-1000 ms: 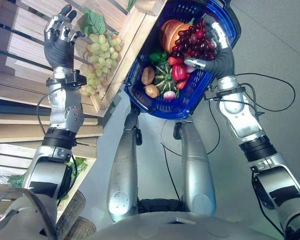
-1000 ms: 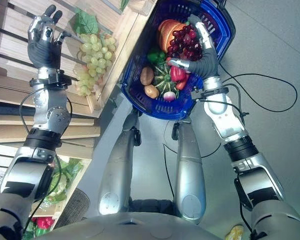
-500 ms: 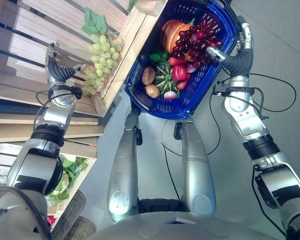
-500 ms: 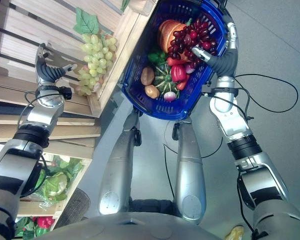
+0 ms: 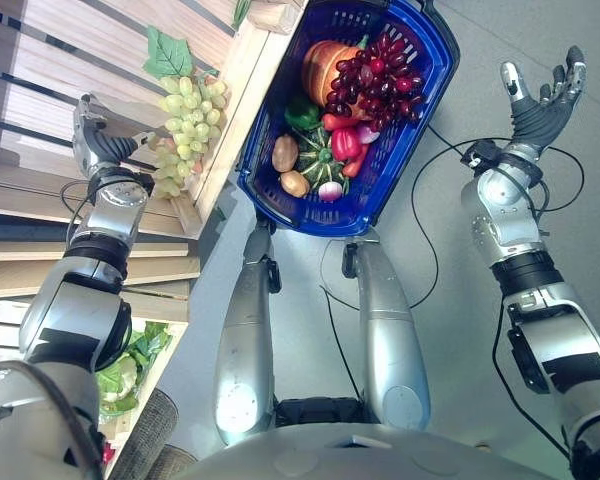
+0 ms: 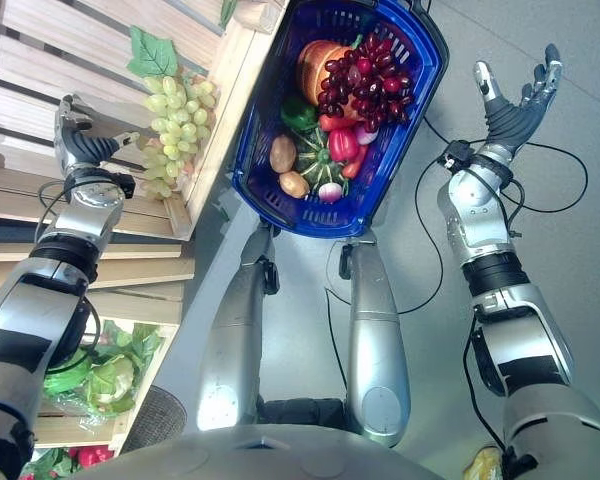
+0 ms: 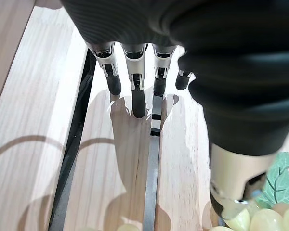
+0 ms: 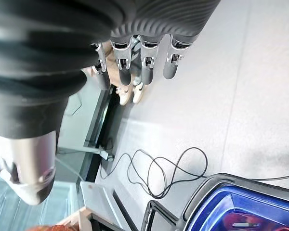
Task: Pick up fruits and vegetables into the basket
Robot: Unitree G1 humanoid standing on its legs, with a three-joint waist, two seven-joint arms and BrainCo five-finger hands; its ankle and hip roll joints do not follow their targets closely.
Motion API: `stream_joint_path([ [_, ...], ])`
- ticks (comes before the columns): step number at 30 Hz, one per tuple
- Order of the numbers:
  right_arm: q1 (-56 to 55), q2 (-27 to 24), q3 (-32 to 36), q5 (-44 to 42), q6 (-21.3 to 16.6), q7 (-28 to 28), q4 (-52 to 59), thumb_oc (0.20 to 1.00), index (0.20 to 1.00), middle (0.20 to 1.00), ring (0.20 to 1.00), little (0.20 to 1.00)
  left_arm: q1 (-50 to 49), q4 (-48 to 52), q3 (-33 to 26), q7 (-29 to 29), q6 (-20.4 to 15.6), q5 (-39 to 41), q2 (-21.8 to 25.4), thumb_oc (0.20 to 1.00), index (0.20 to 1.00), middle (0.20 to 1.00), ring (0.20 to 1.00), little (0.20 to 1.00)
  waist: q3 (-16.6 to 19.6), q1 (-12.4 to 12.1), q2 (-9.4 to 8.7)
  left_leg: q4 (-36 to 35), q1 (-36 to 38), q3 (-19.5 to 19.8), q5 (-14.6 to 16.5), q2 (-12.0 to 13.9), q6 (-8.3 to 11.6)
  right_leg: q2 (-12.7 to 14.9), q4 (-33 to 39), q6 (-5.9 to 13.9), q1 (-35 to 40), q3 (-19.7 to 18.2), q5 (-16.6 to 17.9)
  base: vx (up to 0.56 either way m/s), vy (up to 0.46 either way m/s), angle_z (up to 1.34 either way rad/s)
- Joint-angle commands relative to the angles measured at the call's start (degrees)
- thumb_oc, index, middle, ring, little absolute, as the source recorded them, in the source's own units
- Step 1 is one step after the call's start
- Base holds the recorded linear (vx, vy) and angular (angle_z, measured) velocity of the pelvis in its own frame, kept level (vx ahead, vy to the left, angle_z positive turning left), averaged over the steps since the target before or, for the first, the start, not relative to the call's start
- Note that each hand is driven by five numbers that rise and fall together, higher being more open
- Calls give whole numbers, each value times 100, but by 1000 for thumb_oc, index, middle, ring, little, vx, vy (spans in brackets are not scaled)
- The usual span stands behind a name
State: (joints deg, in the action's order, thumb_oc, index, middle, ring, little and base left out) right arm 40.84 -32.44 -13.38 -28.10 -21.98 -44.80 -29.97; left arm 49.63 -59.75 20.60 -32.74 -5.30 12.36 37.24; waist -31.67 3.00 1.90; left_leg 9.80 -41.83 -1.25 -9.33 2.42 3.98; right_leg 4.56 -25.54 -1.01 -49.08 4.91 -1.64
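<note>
My main worry was the green grapes (image 5: 185, 125). The bunch lay on the slatted wooden shelf (image 5: 70, 60), draped toward its front edge, with a leaf at the top. My left hand (image 5: 92, 135) sat just beside the bunch, over the slats. If I closed on a few loose grapes instead of the stem end, I judged the bunch could swing, slip or snag on the shelf edge. A sideways nudge from the hand might also have pushed it off the shelf, to the floor beside the basket.

The blue basket (image 5: 432, 75) stood on the floor between the shelf and my right arm, already well filled. It held dark red grapes (image 5: 380, 75), a pumpkin (image 5: 325, 65), a striped squash (image 5: 315, 163), a red pepper (image 5: 342, 143), a green pepper (image 5: 300, 112) and brown round pieces (image 5: 284, 152). Dropping the green bunch on that heap could have let it roll over the rim.

In the left wrist view my left hand's fingers (image 7: 137, 91) were straight and spread over bare wood, holding nothing, with the grapes at the thumb side. My right hand (image 5: 540, 100) was raised well clear of the basket, fingers straight and splayed, empty, above open floor.
</note>
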Motion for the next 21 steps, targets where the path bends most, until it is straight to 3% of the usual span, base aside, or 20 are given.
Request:
stream_joint_path([
  [1, 4, 65, 82, 133, -301, -114, 153, 1000, 1000, 1000, 1000, 1000, 340, -122, 216, 717, -254, 130, -112, 1000, 1000, 1000, 1000, 1000, 187, 108, -165, 744, -199, 27, 571, -106, -110, -40, 567, 476, 355, -85, 366, -3, -13, -4],
  [21, -427, 353, 370, 550, -96, -407, 629, 1000, 1000, 1000, 1000, 1000, -497, 1657, 445, 704, -374, -316, -651, 1000, 1000, 1000, 1000, 1000, 187, -92, -118, 709, -230, 147, 612, -209, -195, 2, 663, 530, 427, 43, 418, 0, -17, 1],
])
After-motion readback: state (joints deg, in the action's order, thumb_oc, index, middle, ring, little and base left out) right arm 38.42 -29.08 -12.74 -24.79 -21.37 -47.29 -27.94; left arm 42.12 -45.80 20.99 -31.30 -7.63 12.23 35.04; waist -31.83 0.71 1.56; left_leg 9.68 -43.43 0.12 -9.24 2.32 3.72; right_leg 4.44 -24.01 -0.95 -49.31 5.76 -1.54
